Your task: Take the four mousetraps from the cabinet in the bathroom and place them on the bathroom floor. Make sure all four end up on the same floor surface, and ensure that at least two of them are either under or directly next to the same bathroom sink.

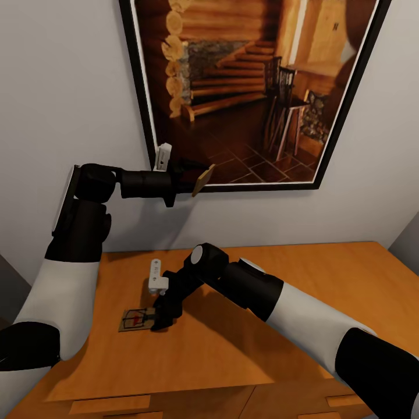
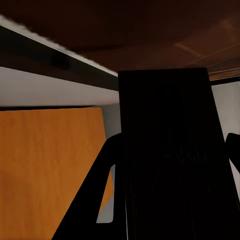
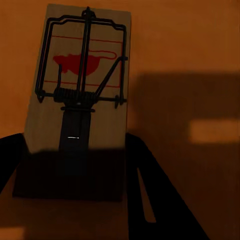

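One mousetrap, a small tan board with a wire spring and a red print, lies flat on the orange-brown cabinet top. My right gripper reaches down to its near end. In the right wrist view the dark fingers press against both long edges of this mousetrap, which still rests on the wood. My left gripper is raised in front of the wall, shut on a second mousetrap that juts out tilted. In the left wrist view that mousetrap is a dark slab between the fingers.
A large black-framed picture of a log-cabin interior hangs on the grey wall just behind the left gripper. Drawer fronts show along the cabinet's near edge. The cabinet top stretches bare to the right, ending near a grey corner.
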`<state>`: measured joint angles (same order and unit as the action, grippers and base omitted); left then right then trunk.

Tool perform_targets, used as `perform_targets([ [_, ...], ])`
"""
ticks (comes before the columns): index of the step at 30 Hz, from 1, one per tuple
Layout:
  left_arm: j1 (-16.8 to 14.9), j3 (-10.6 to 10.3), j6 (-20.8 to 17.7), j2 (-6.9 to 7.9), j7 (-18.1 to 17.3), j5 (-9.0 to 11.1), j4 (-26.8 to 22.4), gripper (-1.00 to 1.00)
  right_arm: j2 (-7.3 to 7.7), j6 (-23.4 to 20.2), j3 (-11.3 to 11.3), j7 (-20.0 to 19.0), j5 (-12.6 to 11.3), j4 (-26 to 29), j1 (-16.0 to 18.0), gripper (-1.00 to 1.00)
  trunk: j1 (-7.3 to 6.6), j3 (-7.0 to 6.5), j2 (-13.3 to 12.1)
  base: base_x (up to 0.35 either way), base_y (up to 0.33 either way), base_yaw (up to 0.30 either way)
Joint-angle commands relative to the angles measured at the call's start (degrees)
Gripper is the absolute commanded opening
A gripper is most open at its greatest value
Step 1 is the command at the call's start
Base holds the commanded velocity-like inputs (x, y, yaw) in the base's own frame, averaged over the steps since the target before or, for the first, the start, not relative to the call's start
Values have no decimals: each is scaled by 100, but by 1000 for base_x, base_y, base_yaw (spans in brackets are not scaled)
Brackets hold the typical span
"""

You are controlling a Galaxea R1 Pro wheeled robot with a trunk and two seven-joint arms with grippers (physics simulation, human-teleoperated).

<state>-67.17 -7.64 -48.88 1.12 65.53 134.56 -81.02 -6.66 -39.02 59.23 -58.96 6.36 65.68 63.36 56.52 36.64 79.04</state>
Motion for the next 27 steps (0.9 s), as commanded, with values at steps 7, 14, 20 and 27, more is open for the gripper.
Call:
perform_targets([
  [7, -7, -1, -16, 2, 47, 44, 2, -100, -2, -9, 414, -37, 102, -286, 1, -100, 1, 7, 2, 0, 0, 0],
  [14, -7, -1, -16, 2, 47, 44, 8, -100, 8, -12, 370, -77, 102, -1, 1, -100, 1, 7, 2, 0, 0, 0],
  [20, -7, -1, -16, 2, 47, 44, 8, -100, 15, -34, 350, -88, 95, 479, 1, -100, 1, 7, 2, 0, 0, 0],
  [27, -7, -1, -19, 7, 47, 37, 8, -100, 16, -59, 161, -95, 95, 687, 1, -100, 1, 7, 2, 0, 0, 0],
])
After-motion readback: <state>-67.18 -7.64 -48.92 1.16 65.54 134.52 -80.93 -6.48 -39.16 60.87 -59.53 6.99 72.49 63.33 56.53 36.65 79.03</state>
